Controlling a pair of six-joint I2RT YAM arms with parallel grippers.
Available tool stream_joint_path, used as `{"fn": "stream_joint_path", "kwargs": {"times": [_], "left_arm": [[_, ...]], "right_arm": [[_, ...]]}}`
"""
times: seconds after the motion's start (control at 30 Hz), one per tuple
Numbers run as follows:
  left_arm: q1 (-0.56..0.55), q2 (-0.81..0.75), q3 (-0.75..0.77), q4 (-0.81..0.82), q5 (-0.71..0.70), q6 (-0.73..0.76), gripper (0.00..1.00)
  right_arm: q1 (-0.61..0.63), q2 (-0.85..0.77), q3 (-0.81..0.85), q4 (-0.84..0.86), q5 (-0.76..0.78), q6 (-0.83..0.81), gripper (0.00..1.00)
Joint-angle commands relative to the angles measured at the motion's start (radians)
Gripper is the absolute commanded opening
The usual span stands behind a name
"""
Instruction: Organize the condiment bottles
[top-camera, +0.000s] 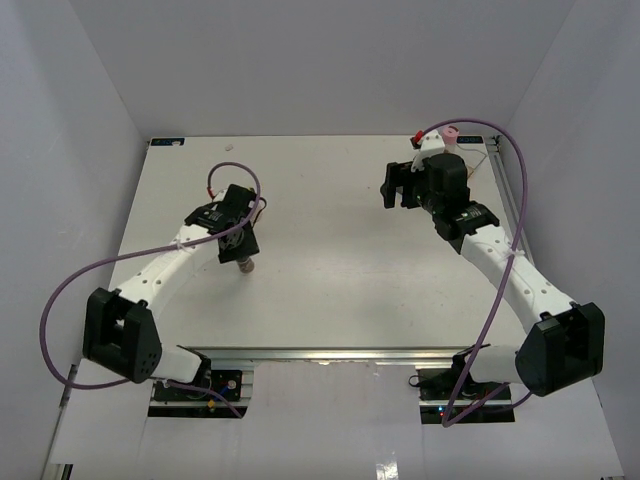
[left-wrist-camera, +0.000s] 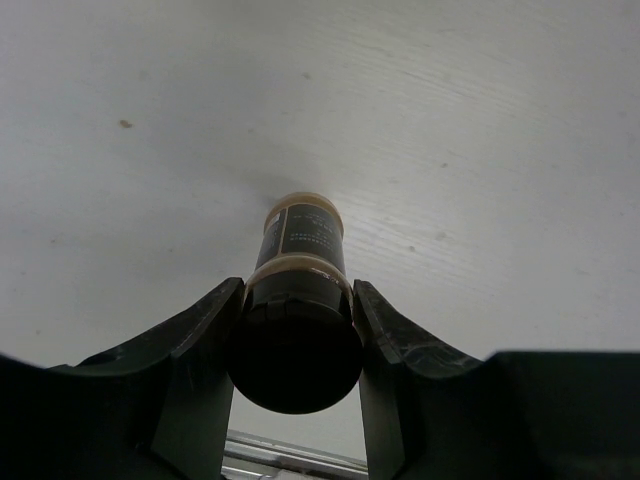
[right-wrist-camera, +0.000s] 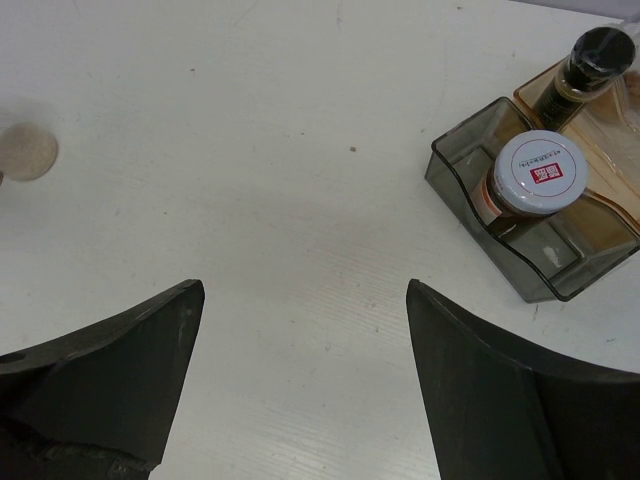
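My left gripper (left-wrist-camera: 297, 335) is shut on a dark brown bottle (left-wrist-camera: 302, 262) with a black cap and cream rings. The bottle's far end points at the white table. In the top view this gripper (top-camera: 240, 248) is at mid-left, with the bottle (top-camera: 245, 266) just below it. My right gripper (right-wrist-camera: 300, 300) is open and empty over bare table; in the top view it (top-camera: 398, 186) is at the back right. In the right wrist view, a brown jar with a white cap (right-wrist-camera: 538, 172) stands in a clear tray (right-wrist-camera: 462, 143), and a black-capped bottle (right-wrist-camera: 598, 55) stands behind it.
A pale round object (right-wrist-camera: 27, 151) lies blurred at the left edge of the right wrist view; I cannot tell what it is. A pink-capped item (top-camera: 452, 131) shows behind the right arm. White walls enclose the table (top-camera: 330, 260) on three sides.
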Motion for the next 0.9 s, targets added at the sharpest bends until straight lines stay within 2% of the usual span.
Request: {"fn": "stream_joint_path", "kwargs": {"times": [0.0, 0.2, 0.23, 0.4, 0.67, 0.73, 0.87], "left_arm": [[-0.155, 0.099, 0.156, 0.008, 0.010, 0.016, 0.00], [-0.295, 0.364, 0.435, 0.042, 0.052, 0.079, 0.00], [-0.297, 0.400, 0.442, 0.042, 0.056, 0.080, 0.00], [-0.362, 0.612, 0.698, -0.023, 0.027, 0.109, 0.00], [-0.393, 0.751, 0.845, -0.015, 0.106, 0.151, 0.01], [-0.393, 0.768, 0.865, -0.033, 0.105, 0.159, 0.10], [-0.394, 0.779, 0.870, -0.048, 0.105, 0.170, 0.41]], "right_arm": [[0.001, -0.077, 0.013, 0.002, 0.022, 0.024, 0.88], [-0.015, -0.136, -0.023, -0.015, 0.058, 0.045, 0.88], [-0.017, -0.139, -0.023, -0.016, 0.067, 0.045, 0.88], [-0.023, -0.201, -0.054, -0.029, 0.104, 0.065, 0.88], [-0.027, -0.270, -0.109, 0.020, 0.127, 0.069, 0.88], [-0.027, -0.268, -0.110, 0.023, 0.126, 0.067, 0.89], [-0.028, -0.267, -0.115, 0.028, 0.122, 0.056, 0.89]]}}
